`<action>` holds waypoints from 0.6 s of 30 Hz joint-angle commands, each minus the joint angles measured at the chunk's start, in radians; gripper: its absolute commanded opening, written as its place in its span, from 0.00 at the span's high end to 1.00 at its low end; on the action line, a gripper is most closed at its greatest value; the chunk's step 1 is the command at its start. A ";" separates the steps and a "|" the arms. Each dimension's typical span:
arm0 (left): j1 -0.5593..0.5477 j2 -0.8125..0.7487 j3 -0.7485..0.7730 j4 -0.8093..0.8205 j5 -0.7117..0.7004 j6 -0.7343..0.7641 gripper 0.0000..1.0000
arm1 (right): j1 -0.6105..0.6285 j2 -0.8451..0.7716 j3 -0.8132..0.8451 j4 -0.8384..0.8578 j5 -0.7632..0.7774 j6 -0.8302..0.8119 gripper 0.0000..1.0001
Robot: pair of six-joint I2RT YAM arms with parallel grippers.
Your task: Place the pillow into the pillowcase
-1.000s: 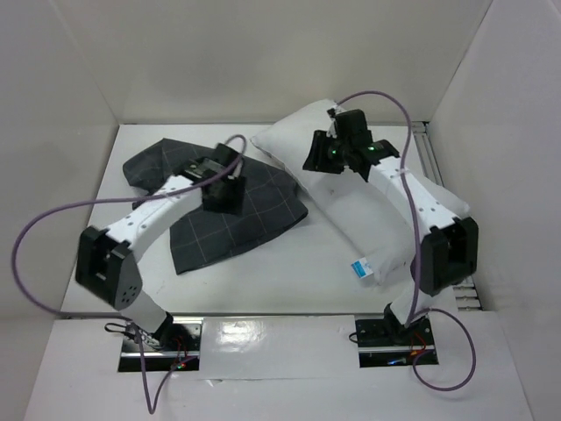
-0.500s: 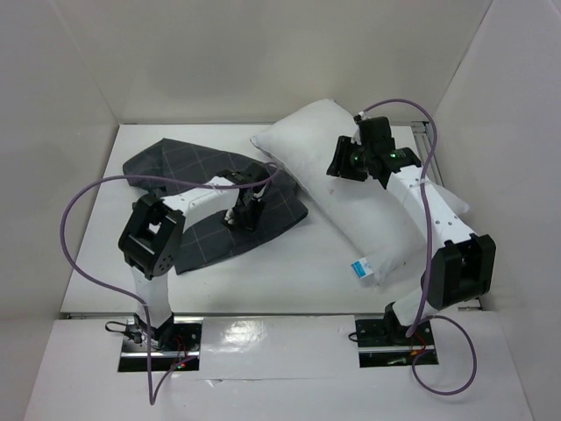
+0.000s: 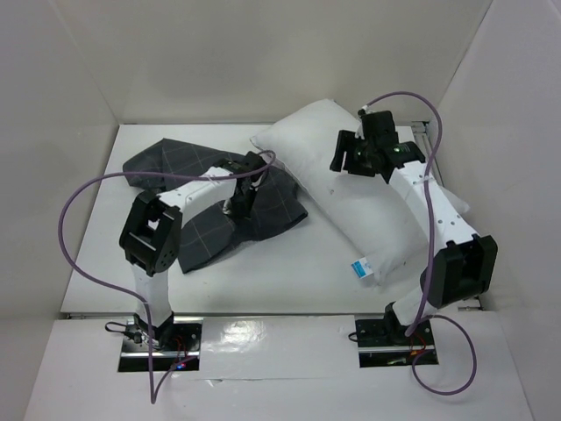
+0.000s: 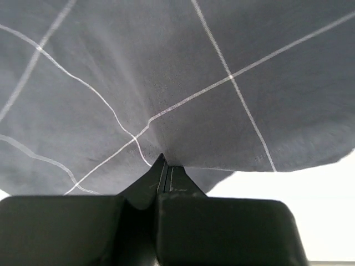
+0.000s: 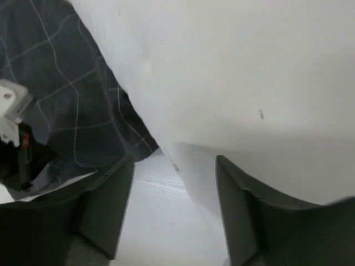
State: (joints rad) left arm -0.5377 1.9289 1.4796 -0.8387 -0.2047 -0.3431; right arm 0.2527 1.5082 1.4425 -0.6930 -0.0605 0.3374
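On the white table (image 3: 289, 272), from above: limp dark charcoal-grey pillowcase (image 3: 197, 241) with thin light check at left, large puffy white rectangular pillow (image 3: 351, 197) diagonal at right, touching the cloth's right edge. Small blue-and-white tag (image 3: 361, 268) at the pillow's near end. Left arm elbow-up near its base, forearm stretched forward and right, left gripper (image 3: 241, 209) down on the pillowcase's middle. Right arm folded at the far right, forearm reaching back-left, right gripper (image 3: 346, 158) over the pillow's far half.

At the left wrist: left gripper (image 4: 165, 169) pinched together on a pucker of pillowcase (image 4: 166, 83).

At the right wrist: right gripper (image 5: 175, 205) spread apart, pillow (image 5: 233, 72) bulging just above, its lower edge dipping between the fingers (image 5: 111, 205), unclamped; pillowcase (image 5: 72, 94) beyond at left.
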 commanded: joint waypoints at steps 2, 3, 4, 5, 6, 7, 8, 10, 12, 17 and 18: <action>0.011 -0.106 0.105 -0.088 0.066 0.018 1.00 | 0.011 0.036 0.153 -0.040 0.108 -0.077 0.14; 0.012 -0.117 0.138 -0.106 0.088 0.018 1.00 | 0.011 0.084 0.220 -0.051 0.132 -0.102 0.09; 0.024 -0.117 0.155 -0.117 0.114 0.030 1.00 | 0.043 0.118 0.264 -0.091 0.204 -0.103 0.05; 0.033 -0.117 0.169 -0.129 0.166 0.030 1.00 | 0.052 0.159 0.310 -0.115 0.243 -0.115 0.03; 0.045 -0.117 0.191 -0.129 0.185 0.039 1.00 | 0.053 0.247 0.402 -0.137 0.269 -0.115 0.01; 0.045 -0.105 0.191 -0.143 0.197 0.039 1.00 | 0.065 0.294 0.445 -0.175 0.283 -0.115 0.01; 0.045 -0.105 0.202 -0.143 0.206 0.039 1.00 | 0.065 0.337 0.484 -0.187 0.294 -0.126 0.00; 0.045 -0.105 0.193 -0.143 0.206 0.039 1.00 | 0.074 0.450 0.576 -0.197 0.307 -0.126 0.00; 0.045 -0.105 0.183 -0.143 0.206 0.039 1.00 | 0.074 0.509 0.605 -0.174 0.307 -0.115 0.00; 0.045 -0.105 0.153 -0.143 0.208 0.030 1.00 | 0.065 0.688 0.680 -0.111 0.202 -0.089 0.45; 0.045 -0.105 0.153 -0.143 0.208 0.030 1.00 | 0.056 0.707 0.691 -0.099 0.191 -0.077 0.67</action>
State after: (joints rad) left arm -0.4904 1.8423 1.6455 -0.9588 -0.0193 -0.3168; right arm 0.3202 2.1654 2.0720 -0.7994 0.1787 0.2337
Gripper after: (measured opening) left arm 0.024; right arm 0.500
